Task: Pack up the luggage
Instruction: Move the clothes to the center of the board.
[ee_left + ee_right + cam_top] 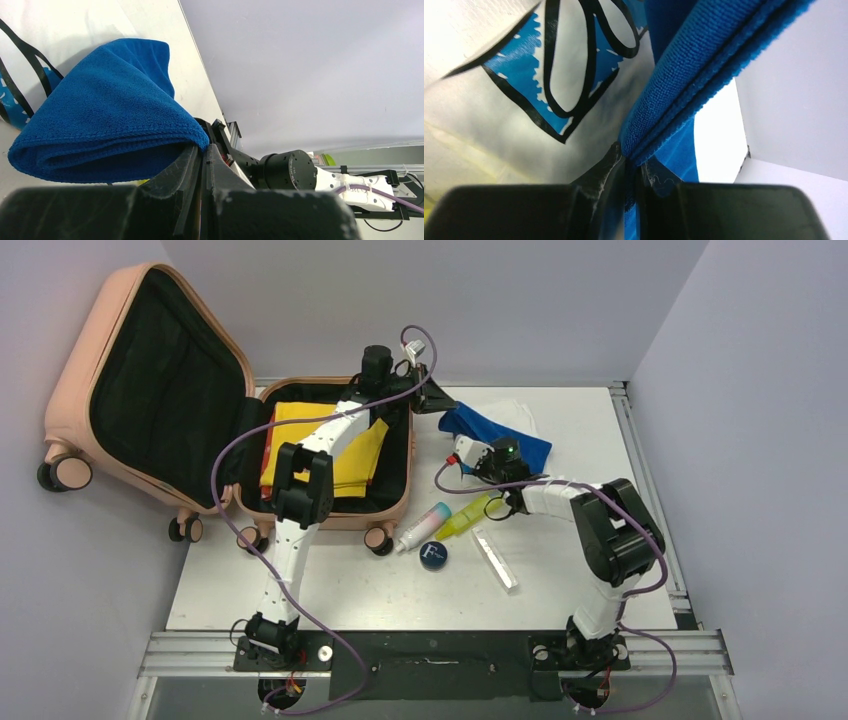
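folded blue terry towel point(100, 115), left gripper point(202, 155) and right gripper point(631, 165) each clamped on its edge, white-blue printed item point(569, 75) behind, cut off, unidentifiable

Table point(380, 590): tube point(424, 526), yellow bottle point(464, 517), dark round tin point(433, 555), clear bar point(494, 559), 4 items close tog.; blue towel point(475, 427) behind.

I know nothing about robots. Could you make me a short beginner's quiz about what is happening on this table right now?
1. True or false: the suitcase lies shut on the table.
2. Which cloth already lies inside it? A) yellow B) green C) purple
3. Fill in: the left gripper and the right gripper both pinch the same blue ____.
Key: 1 false, it stands open; 2 A, the yellow cloth; 3 towel.
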You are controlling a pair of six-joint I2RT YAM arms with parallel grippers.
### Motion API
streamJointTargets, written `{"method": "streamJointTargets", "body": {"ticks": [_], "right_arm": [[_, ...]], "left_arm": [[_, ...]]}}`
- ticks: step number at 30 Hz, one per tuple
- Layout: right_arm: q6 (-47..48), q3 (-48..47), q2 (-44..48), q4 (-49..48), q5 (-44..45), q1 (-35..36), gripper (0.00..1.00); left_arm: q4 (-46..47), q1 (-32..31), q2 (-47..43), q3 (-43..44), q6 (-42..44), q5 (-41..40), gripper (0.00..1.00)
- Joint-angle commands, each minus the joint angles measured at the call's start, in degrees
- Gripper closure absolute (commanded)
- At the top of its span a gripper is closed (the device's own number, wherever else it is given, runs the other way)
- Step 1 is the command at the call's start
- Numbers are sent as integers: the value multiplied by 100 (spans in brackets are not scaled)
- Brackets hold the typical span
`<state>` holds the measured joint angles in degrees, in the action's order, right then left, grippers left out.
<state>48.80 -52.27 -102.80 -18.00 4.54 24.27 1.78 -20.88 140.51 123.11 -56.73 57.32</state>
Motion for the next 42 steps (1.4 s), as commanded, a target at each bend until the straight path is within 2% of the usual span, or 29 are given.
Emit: {"method": "streamJointTargets", "body": {"ticks": [1,5,9,17,23,29,32,36,42], "right_arm": [[121,-200,593,411,-79,-245,95],[166,-654,996,1248,-962,-816,95],[726,-1019,1347,2164,-1514,-1244,95],[1366,-1047,1988,3114,-1545,-1577,95],[1917,-993,2440,3846,-1838,-2341,95],[2740,-998,2822,4746,-2248,-3102,95],[3181,-891,2969,5126,-2240,-3288,95],[3829,-619,3115,6088,-2387,-3402,95],[4441,526,3793,7449,-2419,-3334,95]], "left_arm": [[626,58,-129,122,-194,173,100],[1550,-12,-154,-76,-874,355,100],[2249,-273,-241,-387,-1388,528,100],[3388,-1183,-401,-934,-2216,710,100],[3446,-1581,-358,-813,-2312,652,100],[3480,-1976,-356,-1150,-2220,645,100],[3384,-2144,-268,-1212,-2062,593,100],[3090,-2369,-159,-1474,-1610,564,100],[2350,-2689,-209,-2280,-724,666,100]]}}
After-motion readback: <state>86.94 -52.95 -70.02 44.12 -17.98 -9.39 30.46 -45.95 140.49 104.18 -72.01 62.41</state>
